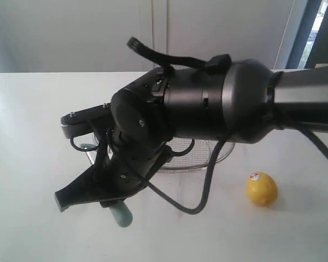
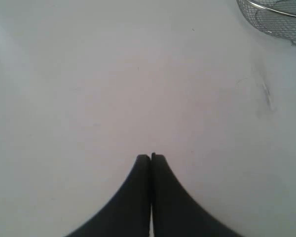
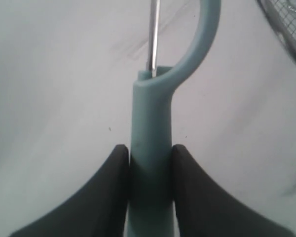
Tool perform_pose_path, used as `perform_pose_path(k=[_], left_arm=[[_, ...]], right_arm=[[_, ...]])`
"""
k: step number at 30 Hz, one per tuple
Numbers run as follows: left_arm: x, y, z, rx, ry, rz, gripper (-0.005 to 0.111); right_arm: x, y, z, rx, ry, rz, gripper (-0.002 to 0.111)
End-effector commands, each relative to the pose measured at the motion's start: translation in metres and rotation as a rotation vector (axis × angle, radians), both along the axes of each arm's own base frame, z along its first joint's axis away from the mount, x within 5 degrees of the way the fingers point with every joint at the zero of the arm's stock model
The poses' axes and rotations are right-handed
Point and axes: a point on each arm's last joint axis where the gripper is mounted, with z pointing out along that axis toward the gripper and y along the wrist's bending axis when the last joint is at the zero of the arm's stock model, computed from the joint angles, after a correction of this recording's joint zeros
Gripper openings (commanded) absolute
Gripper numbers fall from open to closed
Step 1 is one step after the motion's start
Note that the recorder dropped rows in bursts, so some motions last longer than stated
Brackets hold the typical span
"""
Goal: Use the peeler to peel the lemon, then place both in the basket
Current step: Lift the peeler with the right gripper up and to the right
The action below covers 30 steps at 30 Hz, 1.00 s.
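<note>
My right gripper point(image 3: 149, 150) is shut on the pale teal handle of the peeler point(image 3: 150, 113), whose curved head and metal blade point away from the jaws over the white table. In the exterior view that arm reaches across to the left, and the handle's end point(image 1: 122, 215) pokes out below the gripper point(image 1: 98, 203). The yellow lemon point(image 1: 262, 188), sticker on top, lies alone on the table at the right, far from both grippers. The wire basket point(image 1: 210, 155) stands behind the arm, mostly hidden. My left gripper point(image 2: 151, 157) is shut on nothing above bare table.
The white table point(image 1: 27, 164) runs back to a pale wall. The basket's rim point(image 2: 274, 15) shows in a corner of the left wrist view, and its mesh point(image 3: 288, 27) at the edge of the right wrist view. A black cable point(image 1: 202, 196) loops below the right arm.
</note>
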Motion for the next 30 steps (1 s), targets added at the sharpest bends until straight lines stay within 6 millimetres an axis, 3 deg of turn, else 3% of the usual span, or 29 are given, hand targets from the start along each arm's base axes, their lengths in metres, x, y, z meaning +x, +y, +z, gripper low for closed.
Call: perform_pose_path(k=[1,16,25,30], left_arm=[[0.0,0.0,-0.003,-0.005,0.007,0.0,0.0],[0.0,0.0,-0.003,-0.005,0.007,0.0,0.0],[0.0,0.0,-0.003,-0.005,0.007,0.0,0.0],[0.0,0.0,-0.003,-0.005,0.007,0.0,0.0]], right_arm=[[0.006,-0.009,0.014,0.024,-0.033,-0.006,0.0],[0.023,-0.052,0.04,0.074,-0.067,-0.081,0.0],[0.025,-0.124,0.061,0.155,-0.138,-0.221,0.0],[0.037,-0.162,0.07,0.213,-0.15,-0.256,0.0]])
